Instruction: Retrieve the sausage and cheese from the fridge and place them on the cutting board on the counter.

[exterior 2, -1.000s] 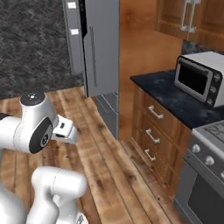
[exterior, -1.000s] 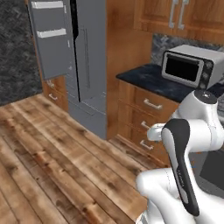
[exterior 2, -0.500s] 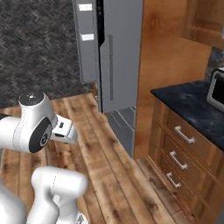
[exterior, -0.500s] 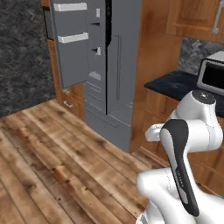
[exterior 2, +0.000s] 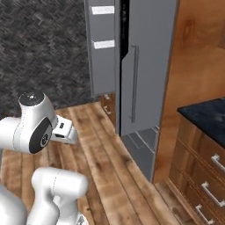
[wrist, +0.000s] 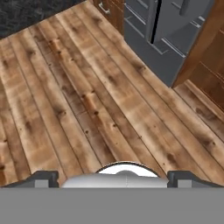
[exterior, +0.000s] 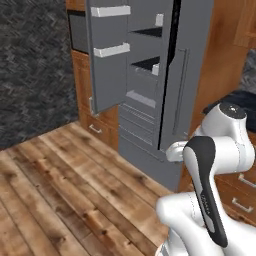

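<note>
The fridge (exterior: 150, 80) is seen well ahead of the gripper (wrist: 113, 177), one door swung wide to the left so that its shelves can be reached, though neither sausage nor cheese can be made out on them. The gripper is held low over the wooden floor (wrist: 78, 96), spread wide and empty, judged ready for a first grasp. One fridge, four white door bins (exterior: 111, 30), and one corner of bench (exterior 2: 206, 116) to the right are counted.

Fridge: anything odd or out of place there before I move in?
Nothing looks damaged or spilled. The fridge has its left door swung open, showing dark shelves, and the right door is open too. The wooden floor ahead looks clean.
</note>
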Robot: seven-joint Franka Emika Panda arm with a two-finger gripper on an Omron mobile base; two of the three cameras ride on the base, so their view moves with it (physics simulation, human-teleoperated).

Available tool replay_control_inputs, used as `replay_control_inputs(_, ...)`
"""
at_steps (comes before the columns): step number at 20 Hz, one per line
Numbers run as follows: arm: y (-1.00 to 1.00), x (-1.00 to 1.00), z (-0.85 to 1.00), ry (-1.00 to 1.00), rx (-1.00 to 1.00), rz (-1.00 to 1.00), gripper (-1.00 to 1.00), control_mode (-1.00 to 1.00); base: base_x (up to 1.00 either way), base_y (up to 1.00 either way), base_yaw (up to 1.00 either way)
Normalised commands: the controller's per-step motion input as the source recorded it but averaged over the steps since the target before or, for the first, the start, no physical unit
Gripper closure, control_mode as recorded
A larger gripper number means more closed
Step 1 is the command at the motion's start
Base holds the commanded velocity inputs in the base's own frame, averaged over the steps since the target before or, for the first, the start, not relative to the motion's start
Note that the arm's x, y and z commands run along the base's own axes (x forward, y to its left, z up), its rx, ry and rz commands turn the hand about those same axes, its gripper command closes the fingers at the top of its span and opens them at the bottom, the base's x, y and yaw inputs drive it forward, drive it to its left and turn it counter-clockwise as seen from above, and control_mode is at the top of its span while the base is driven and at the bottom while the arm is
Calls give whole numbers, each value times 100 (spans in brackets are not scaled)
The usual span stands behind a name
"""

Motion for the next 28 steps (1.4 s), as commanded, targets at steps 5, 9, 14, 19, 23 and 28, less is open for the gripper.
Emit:
replay_control_inputs(5,0,0,0,0,0,0,-100,100,100,100,-15)
replay_control_inputs(9,0,0,0,0,0,0,-100,100,99,100,-28)
replay_control_inputs(14,0,0,0,0,0,0,-100,100,82,100,-38)
replay_control_inputs(19,0,0,0,0,0,0,-100,100,76,100,-43)
replay_control_inputs(23,0,0,0,0,0,0,-100,100,43,76,-35)
replay_control_inputs(28,0,0,0,0,0,0,-100,100,-2,9,-11)
